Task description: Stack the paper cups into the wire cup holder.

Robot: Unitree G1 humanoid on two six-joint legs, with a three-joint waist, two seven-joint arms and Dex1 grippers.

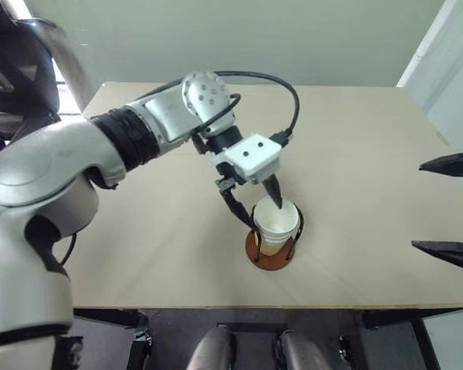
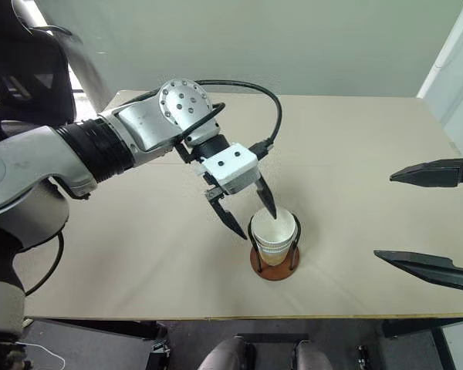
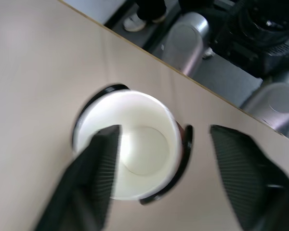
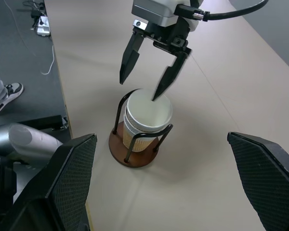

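The tan, tapered paper cups with white insides and rolled white rims sat nested one inside another in the wire cup holder, a small stand with a round reddish-brown disc base and upright black wire loops. It stood on the beige table near the middle of the near edge, well apart from both side edges. How many cups were in the stack could not be counted for certain; at least 2 rims showed.

The left gripper hung just over the stack with its 2 black fingers spread, 1 finger over the mouth of the top cup and the other outside the rim, pinching nothing. The right gripper waited off toward the table's right edge, its fingers wide apart and empty.

Such cups would likely handle as very light, thin-walled things: easily crushed by a hard squeeze, and apt to tip or lift out if a finger dragged on the rim. The rolled rim looked the stiffest place, so a gentle pinch across the wall just under it, 1 finger inside and 1 outside, seemed the best hold. The holder itself looked light enough to slide if bumped.
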